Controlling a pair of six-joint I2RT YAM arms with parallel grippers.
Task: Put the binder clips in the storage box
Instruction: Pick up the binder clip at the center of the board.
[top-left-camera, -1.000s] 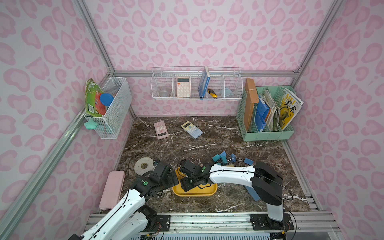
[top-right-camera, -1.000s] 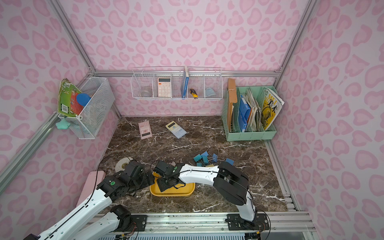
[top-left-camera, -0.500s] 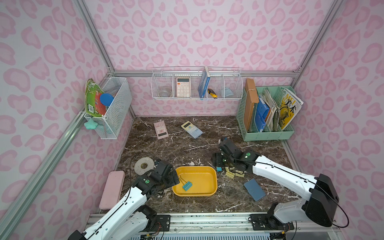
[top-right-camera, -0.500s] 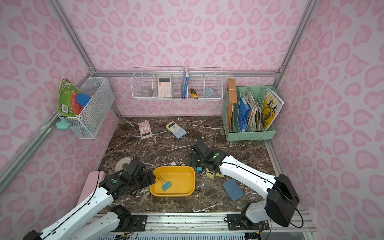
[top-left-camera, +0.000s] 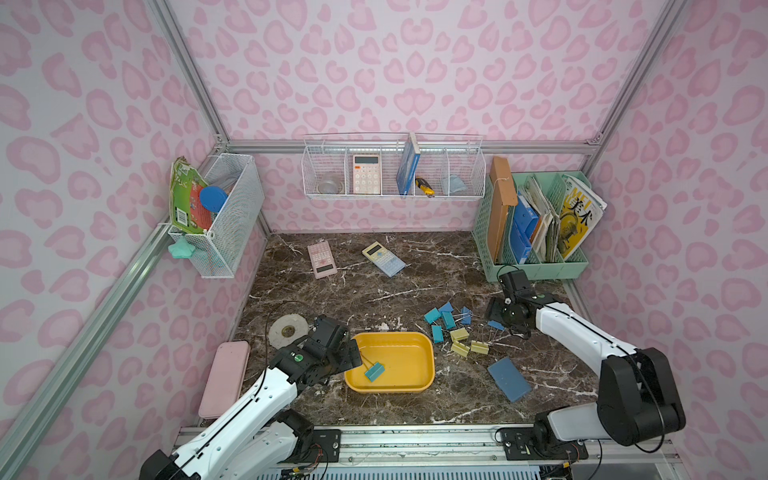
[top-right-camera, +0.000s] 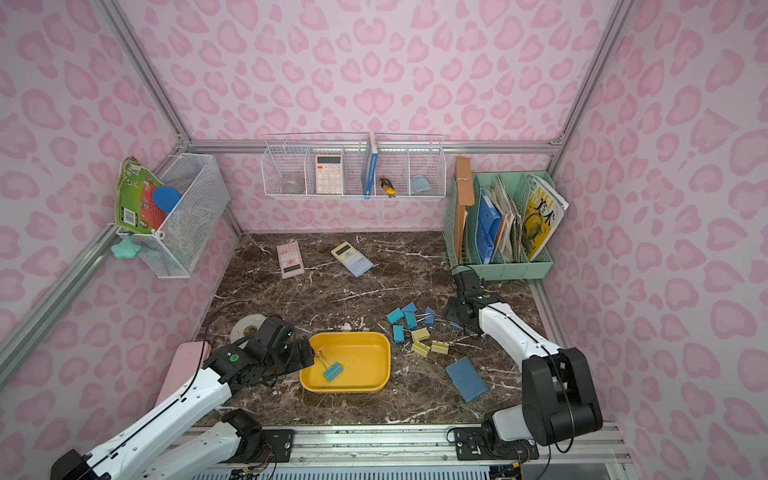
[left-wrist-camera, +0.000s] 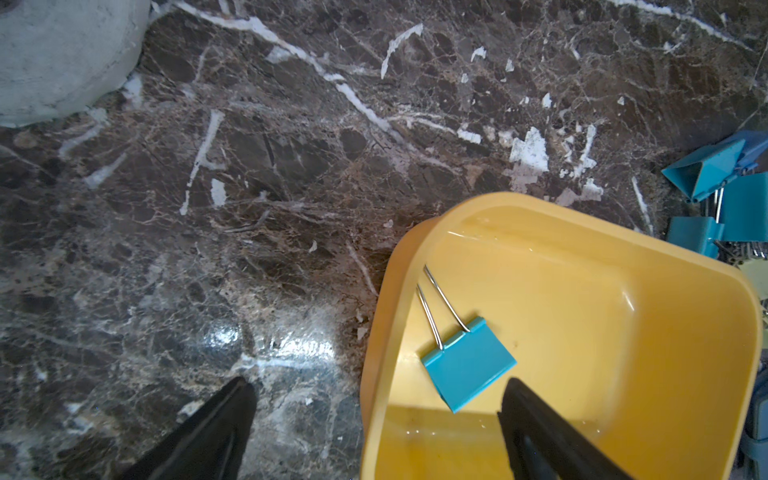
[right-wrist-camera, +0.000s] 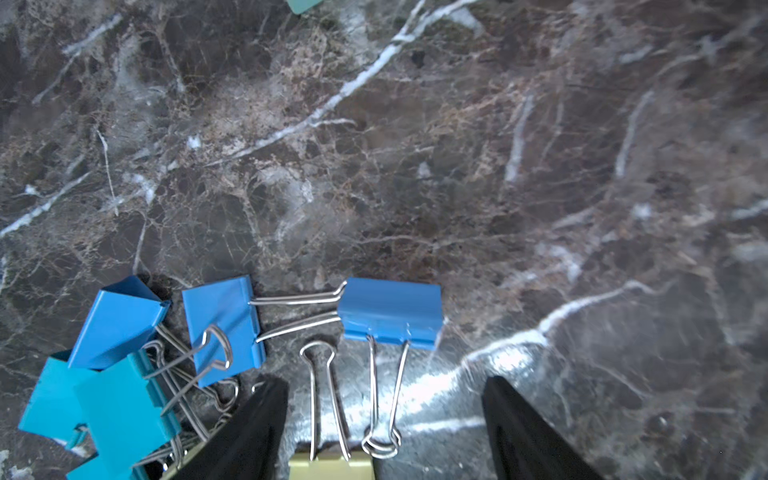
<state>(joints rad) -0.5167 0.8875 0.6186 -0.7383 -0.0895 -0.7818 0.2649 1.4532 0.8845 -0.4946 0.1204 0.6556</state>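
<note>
Hovering over loose binder clips (right-wrist-camera: 390, 311), right jaws open, empty, left jaws open astride storage box (top-left-camera: 390, 387) rim

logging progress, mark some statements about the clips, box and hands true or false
One teal binder clip lies in the storage box. True.
The left hand is shut on that clip. False: it is open and holds nothing.
Three pale yellow clips lie on the table. True.
The right hand grips a blue clip. False: it is open, holding nothing.
The blue pad is in the box. False: it lies on the table.
</note>
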